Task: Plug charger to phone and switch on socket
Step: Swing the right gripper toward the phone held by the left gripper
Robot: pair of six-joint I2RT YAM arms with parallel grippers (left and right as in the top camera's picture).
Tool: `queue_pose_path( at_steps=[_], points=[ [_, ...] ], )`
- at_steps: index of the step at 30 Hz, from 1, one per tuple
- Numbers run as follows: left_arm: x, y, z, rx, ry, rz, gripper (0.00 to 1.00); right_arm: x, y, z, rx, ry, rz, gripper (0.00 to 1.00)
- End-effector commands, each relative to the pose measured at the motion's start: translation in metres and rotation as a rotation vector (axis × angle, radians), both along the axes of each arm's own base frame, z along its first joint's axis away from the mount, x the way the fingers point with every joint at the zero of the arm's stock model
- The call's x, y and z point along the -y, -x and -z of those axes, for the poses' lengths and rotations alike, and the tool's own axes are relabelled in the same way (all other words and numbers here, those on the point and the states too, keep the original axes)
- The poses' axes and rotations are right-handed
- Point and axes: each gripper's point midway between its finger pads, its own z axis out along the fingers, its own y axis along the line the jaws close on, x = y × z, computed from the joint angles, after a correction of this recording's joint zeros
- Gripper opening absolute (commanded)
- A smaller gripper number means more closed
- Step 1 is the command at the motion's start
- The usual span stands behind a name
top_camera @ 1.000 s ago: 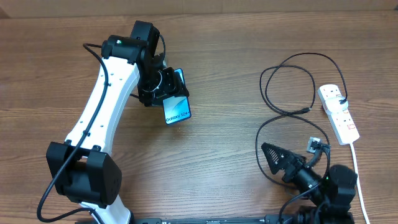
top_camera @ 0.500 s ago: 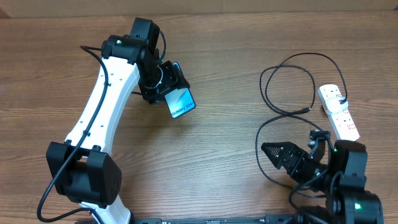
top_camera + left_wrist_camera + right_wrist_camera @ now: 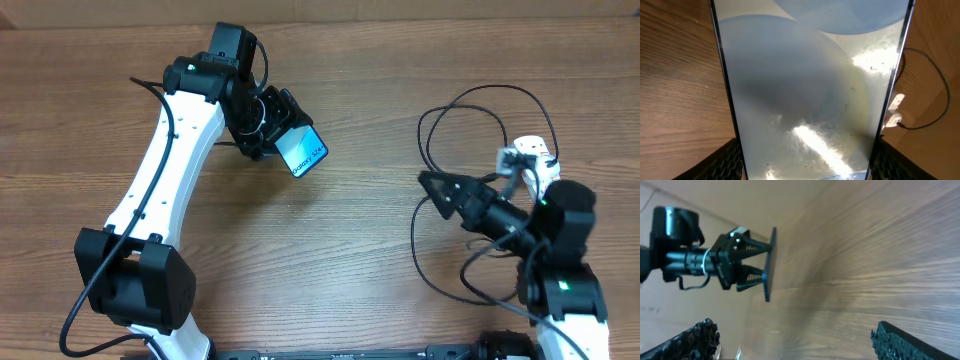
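The left hand (image 3: 282, 133), black-fingered on a white arm, is clamped on the slim rectangular phone with the light blue-teal lit screen (image 3: 303, 154) by one end. It holds the phone clear of the brown wood-grain worktop (image 3: 350, 260), tilted, with the free end pointing right. The left wrist view is nearly filled by the glossy screen (image 3: 805, 90). From the right wrist view the phone (image 3: 769, 265) shows edge-on, pinched between the left hand's fingers (image 3: 747, 247). I judge it rigid but slick and breakable, so the grip should stay on the black edges, leaving the port end open.

Further right, the right hand (image 3: 432, 185) points left towards the phone and carries nothing. Its jaws stand wide in its own view, one pad in each lower corner (image 3: 692, 337).

Around and beneath that arm lies the long, thin black charger cable in loose loops (image 3: 427, 150), resting on the worktop. I cannot find its plug tip here. The cable looks light and limp, so the sound hold is on the stiff part just behind the tip. The loops may drag or snag on the arm.

At the far right, the white elongated plastic power strip socket (image 3: 527, 152) is partly hidden by the right arm.
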Motion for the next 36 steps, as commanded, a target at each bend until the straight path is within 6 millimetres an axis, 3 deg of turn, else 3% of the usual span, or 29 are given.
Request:
queue_pose_path(
  at_steps=[1,7,16,20,24,31,36],
  points=[
    [0.009,-0.008,-0.013,-0.004,0.07,-0.052,0.6,-0.034,-0.015,0.005,0.018,0.027,-0.07,1.0],
    [0.012,-0.01,-0.015,0.002,0.088,-0.055,0.6,-0.102,-0.041,0.028,0.101,0.099,-0.132,1.0],
    [0.012,-0.012,-0.016,-0.009,0.098,-0.089,0.6,-0.158,-0.064,0.03,0.277,0.023,-0.201,0.99],
    [0.013,-0.012,-0.016,-0.015,0.1,-0.096,0.6,-0.165,-0.079,0.037,0.277,-0.008,-0.113,0.91],
    [0.02,-0.01,-0.017,-0.019,0.103,-0.092,0.6,-0.166,-0.091,0.033,0.279,-0.066,-0.011,0.85],
    [0.042,-0.005,-0.019,0.006,0.11,-0.038,0.6,-0.162,-0.096,0.03,0.271,-0.079,0.074,0.71],
    [0.05,0.001,-0.017,0.006,0.094,-0.015,0.6,-0.16,-0.098,0.03,0.265,-0.084,0.091,0.54]
  ],
)
